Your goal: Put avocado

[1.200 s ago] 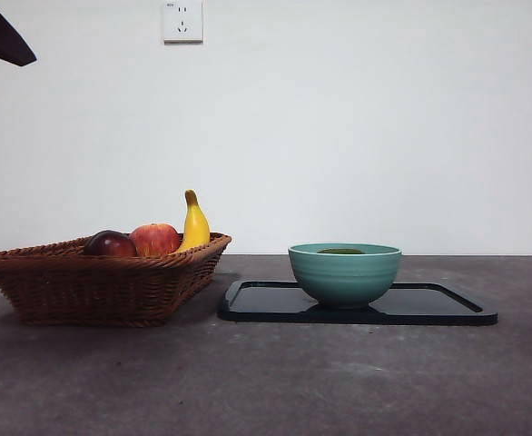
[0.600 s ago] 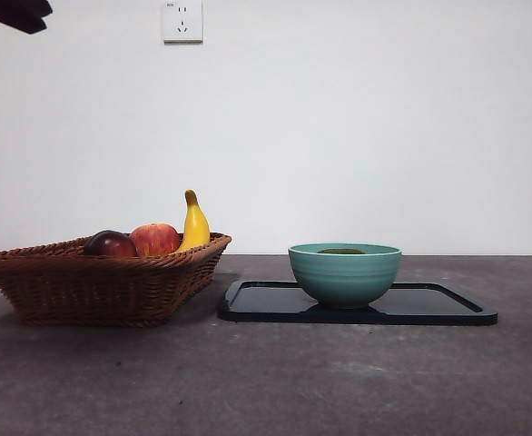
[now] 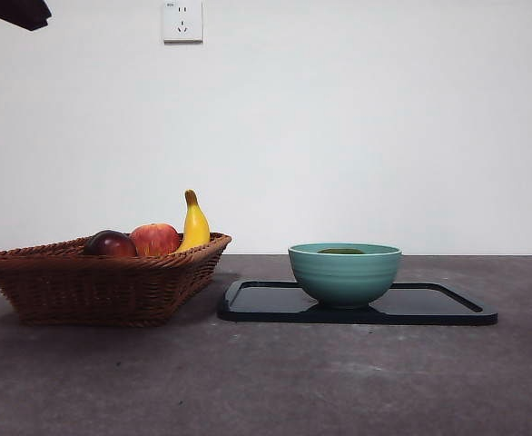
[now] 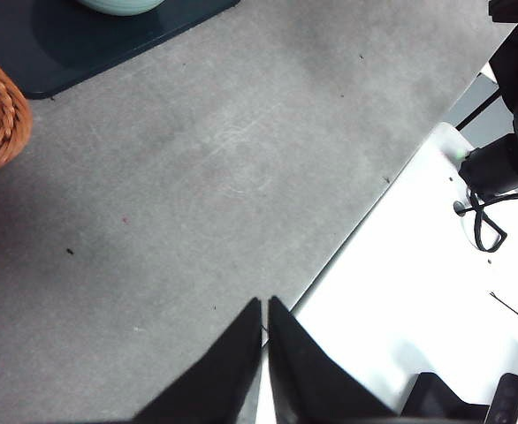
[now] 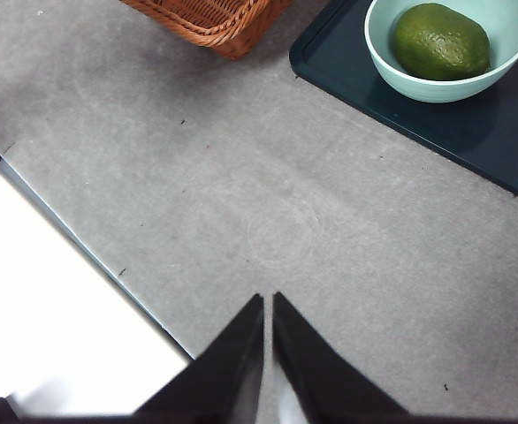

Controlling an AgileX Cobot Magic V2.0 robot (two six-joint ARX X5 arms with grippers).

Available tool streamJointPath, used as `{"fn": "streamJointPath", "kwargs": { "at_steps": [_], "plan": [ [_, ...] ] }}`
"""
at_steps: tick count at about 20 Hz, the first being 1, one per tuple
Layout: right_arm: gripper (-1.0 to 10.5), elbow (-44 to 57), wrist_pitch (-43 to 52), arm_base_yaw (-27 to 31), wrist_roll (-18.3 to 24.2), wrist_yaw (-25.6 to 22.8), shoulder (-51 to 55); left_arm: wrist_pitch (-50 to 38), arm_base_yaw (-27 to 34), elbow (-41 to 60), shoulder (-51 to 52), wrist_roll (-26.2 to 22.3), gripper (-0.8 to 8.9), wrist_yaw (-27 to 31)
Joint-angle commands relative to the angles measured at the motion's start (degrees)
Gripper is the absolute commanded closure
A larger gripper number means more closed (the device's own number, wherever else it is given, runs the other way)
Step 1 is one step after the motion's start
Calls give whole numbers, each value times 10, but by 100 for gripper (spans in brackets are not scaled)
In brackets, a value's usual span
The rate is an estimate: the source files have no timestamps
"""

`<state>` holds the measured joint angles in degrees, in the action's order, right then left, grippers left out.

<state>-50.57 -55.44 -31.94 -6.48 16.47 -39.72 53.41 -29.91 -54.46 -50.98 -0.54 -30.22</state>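
Note:
The dull green avocado [image 5: 442, 41] lies inside the teal bowl [image 5: 378, 55], which stands on a dark tray [image 5: 347, 71]. From the front only a sliver of the avocado [image 3: 341, 251] shows above the bowl [image 3: 345, 273] rim. My right gripper [image 5: 268, 305] is shut and empty, high over bare table well short of the tray. My left gripper [image 4: 265, 309] is shut too, holding nothing, above the table's edge, away from the tray [image 4: 82, 44]. In the front view the arms show only as dark tips at the top corners.
A wicker basket [image 3: 103, 277] stands left of the tray [image 3: 357, 305], holding a dark red-purple fruit [image 3: 110, 243], a red apple [image 3: 155, 239] and a banana [image 3: 193, 224]. The basket's corner [image 5: 208, 19] shows in the right wrist view. A white surface with cables borders the table.
The dark arm tip at the top left corner rose and shrank towards the picture's edge. The bowl, avocado, tray and basket have not moved.

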Motion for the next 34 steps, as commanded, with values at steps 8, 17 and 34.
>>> {"fn": "streamJointPath", "kwargs": {
  "at_steps": [8,17,34],
  "plan": [
    [940,-5,3,-5,-6,0,-2,-34,12,-7,23,-83,805,8],
    [939,-5,3,-5,-6,0,-2,-498,227,178,244,-92,805,137],
    [940,-5,3,-5,-5,0,-2,-540,303,512,481,-41,805,255]
  ]
}}
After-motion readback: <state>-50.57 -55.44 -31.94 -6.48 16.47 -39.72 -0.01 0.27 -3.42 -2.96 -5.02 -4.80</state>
